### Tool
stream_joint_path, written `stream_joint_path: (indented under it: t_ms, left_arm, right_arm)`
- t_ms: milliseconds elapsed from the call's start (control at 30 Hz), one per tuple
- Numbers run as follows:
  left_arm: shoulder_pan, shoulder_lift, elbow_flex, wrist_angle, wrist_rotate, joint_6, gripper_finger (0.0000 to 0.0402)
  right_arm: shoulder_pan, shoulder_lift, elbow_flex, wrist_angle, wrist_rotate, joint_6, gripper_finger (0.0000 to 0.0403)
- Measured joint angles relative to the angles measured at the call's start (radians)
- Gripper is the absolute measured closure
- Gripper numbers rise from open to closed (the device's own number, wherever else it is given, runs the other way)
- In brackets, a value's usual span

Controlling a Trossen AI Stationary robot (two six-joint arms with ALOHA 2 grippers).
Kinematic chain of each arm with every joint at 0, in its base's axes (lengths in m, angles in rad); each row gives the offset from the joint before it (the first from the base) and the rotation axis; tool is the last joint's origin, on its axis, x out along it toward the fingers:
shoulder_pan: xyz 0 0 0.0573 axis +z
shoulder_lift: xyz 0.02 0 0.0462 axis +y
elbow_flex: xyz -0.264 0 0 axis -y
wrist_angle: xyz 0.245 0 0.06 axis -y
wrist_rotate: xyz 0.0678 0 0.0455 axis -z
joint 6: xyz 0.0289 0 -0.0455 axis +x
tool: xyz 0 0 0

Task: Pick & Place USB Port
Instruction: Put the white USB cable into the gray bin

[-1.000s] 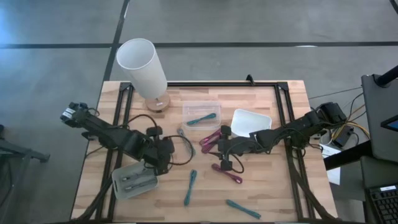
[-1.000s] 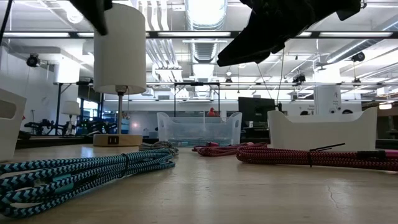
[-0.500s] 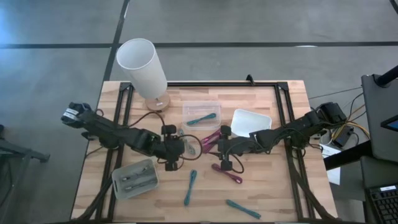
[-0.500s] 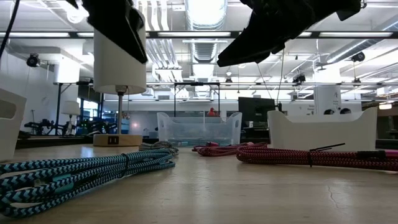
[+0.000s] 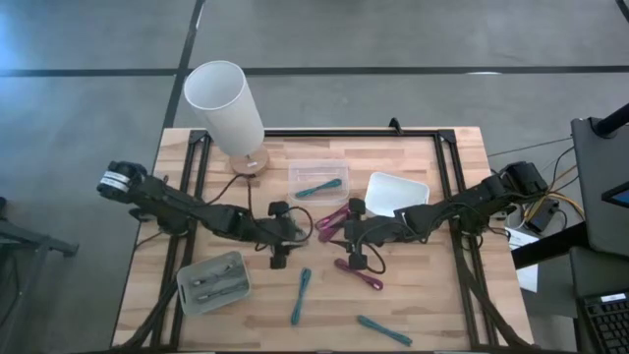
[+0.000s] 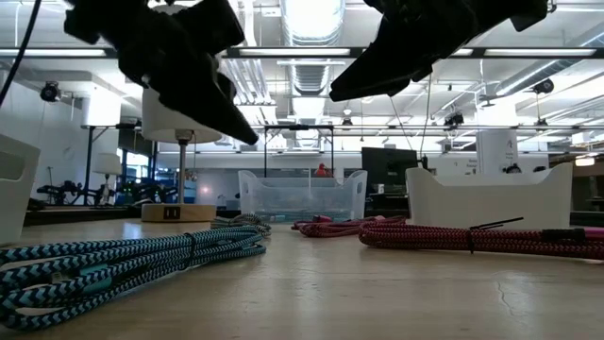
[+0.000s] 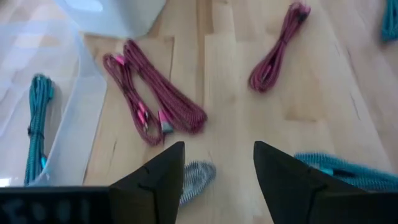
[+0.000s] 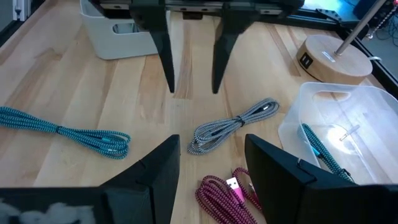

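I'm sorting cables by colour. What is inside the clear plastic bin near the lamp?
The clear bin holds one teal cable, bundled and lying on its floor. No other cable shows in it from above or in the right wrist view; nothing covers the inside.

high view: straight down over the whole wooden table point(image 5: 432, 295), from far up.
low view: at tabletop height, level across toward the clear bin point(image 6: 302, 194).
wrist views: close, facing each other; both catch the grey cable point(image 8: 233, 126) point(image 7: 198, 178).
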Motion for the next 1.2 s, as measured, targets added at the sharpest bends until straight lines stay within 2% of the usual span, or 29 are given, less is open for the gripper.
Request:
stream_joint_path:
  t_ms: [133, 300, 467, 633, 767, 867, 933, 1200]
  left_arm:
    - [0.009, 0.0, -0.05, 0.079, 0.0, 0.016, 0.0204]
    - [0.019, 0.0, -0.064, 0.085, -0.004, 0.016, 0.0204]
    - [0.036, 0.004, -0.04, 0.094, -0.006, 0.045, 0.0204]
    - [0.062, 0.083, 0.038, 0.096, 0.006, 0.052, 0.0204]
    - [0.065, 0.161, 0.118, -0.031, 0.038, 0.116, 0.0204]
    - [0.065, 0.195, 0.173, -0.191, 0.038, 0.13, 0.0204]
    - [0.065, 0.21, 0.195, -0.239, 0.027, 0.13, 0.0204]
    - [0.065, 0.258, 0.181, -0.253, 0.049, 0.1, 0.0204]
  right_arm:
    - [0.0, 0.0, 0.0, 0.001, 0.0, 0.002, 0.0225]
    - [0.0, 0.0, 0.0, 0.001, 0.0, 0.0, 0.0225]
    - [-0.002, 0.0, 0.0, 0.002, 0.0, 0.001, 0.0225]
    - [-0.003, 0.0, 0.0, 0.006, 0.001, 0.0, 0.0225]
    - [-0.002, 0.0, 0.0, 0.005, 0.0, 0.004, 0.0225]
    - [-0.002, 0.0, 0.0, -0.002, 0.0, 0.025, 0.0225]
    - [-0.002, 0.0, 0.0, -0.004, 0.0, 0.024, 0.0225]
    - [-0.002, 0.0, 0.0, -0.006, 0.0, 0.02, 0.0225]
